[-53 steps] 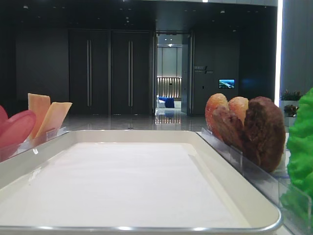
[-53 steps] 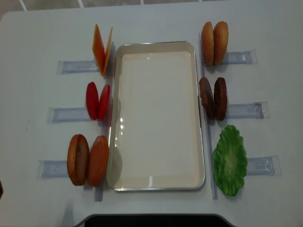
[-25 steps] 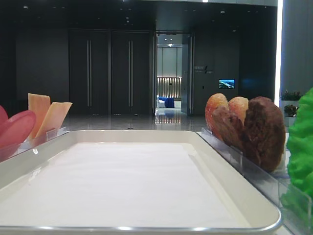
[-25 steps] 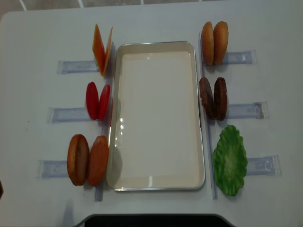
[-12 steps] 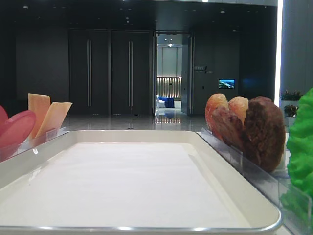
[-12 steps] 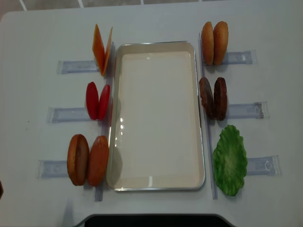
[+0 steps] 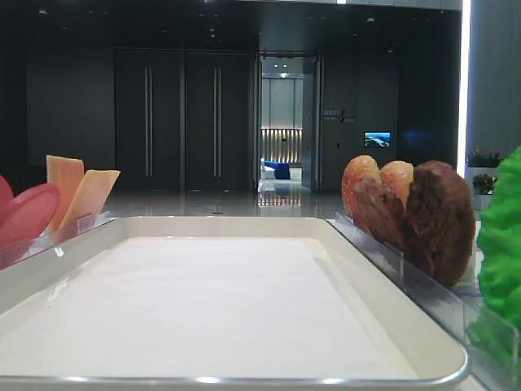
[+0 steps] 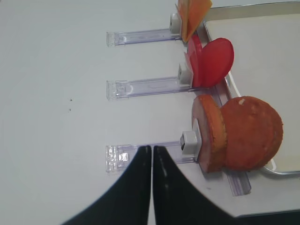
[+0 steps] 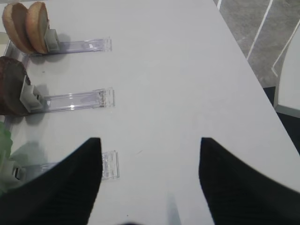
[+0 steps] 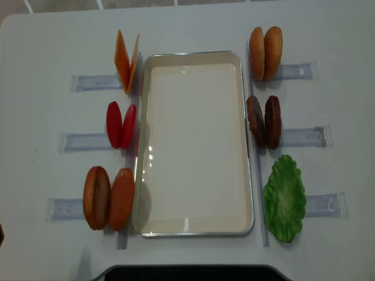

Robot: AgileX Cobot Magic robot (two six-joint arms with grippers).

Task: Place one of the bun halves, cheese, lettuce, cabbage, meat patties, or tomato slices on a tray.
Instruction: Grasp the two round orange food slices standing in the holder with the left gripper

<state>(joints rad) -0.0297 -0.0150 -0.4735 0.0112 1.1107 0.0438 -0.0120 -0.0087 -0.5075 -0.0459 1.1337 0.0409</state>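
The cream tray [image 10: 193, 54] lies mid-table, holding nothing. On its left stand cheese [image 10: 125, 61], tomato slices [image 10: 120, 124] and two bun halves [image 10: 108, 198]. Right of it are two more bun halves [image 10: 265, 52], meat patties [image 10: 263, 121] and green lettuce [image 10: 285, 198]. My left gripper [image 8: 152, 148] is shut and holds nothing, hovering short of a clear holder left of the bun halves [image 8: 243, 133]. My right gripper [image 9: 149, 140] is open over bare table, right of the patties [image 9: 11, 91]. Neither gripper shows in the overhead view.
Clear plastic holder strips [image 10: 94, 82] run outward from each pair of food pieces on both sides. The table's right edge [image 9: 243, 61] drops to a tiled floor. A dark bar [image 10: 187, 272] borders the near edge.
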